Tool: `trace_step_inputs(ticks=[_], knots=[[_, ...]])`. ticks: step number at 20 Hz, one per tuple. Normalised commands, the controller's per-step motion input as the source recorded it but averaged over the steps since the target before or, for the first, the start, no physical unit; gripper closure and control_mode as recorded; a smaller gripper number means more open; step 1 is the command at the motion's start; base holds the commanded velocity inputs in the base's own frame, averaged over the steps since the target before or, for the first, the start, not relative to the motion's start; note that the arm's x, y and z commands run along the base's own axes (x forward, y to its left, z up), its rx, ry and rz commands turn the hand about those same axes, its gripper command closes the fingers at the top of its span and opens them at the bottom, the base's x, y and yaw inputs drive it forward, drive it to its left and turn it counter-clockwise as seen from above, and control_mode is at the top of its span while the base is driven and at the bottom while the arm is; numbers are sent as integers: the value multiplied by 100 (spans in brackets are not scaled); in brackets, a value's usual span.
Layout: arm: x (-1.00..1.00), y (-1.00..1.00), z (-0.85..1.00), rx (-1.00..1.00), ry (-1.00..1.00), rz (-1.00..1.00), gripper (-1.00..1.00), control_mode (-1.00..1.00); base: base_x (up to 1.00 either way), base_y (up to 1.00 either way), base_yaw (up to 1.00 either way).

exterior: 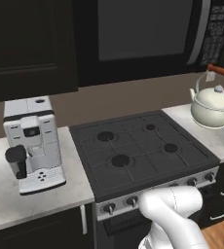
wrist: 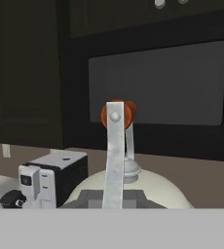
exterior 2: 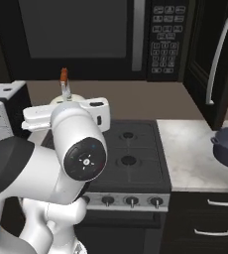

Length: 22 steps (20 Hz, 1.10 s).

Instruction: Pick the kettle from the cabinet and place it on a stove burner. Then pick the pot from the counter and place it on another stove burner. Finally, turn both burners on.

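Gripper (wrist: 115, 202) clamped on upright kettle (exterior: 210, 105), orange-topped handle arching lengthwise toward microwave (wrist: 158, 82).

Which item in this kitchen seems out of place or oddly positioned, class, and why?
The kettle is held in the air in front of the microwave, not on a burner. It is upright, and nothing is spilled or damaged.
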Motion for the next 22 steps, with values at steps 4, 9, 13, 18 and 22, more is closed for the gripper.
trace_step_inputs(ticks=[4, 9, 13, 18, 22], knots=[[0, 0, 0, 0, 0, 0, 100, 100, 37, 30, -14], [3, 2, 0, 0, 0, -1, 100, -100, 28, 20, -9], [2, 0, 0, 0, 0, 0, 100, -100, 0, 0, 0], [17, 0, -13, 0, 0, 0, 100, -100, 0, 0, 0], [18, 0, -19, 0, -2, 5, 100, -100, 0, 0, 0]])
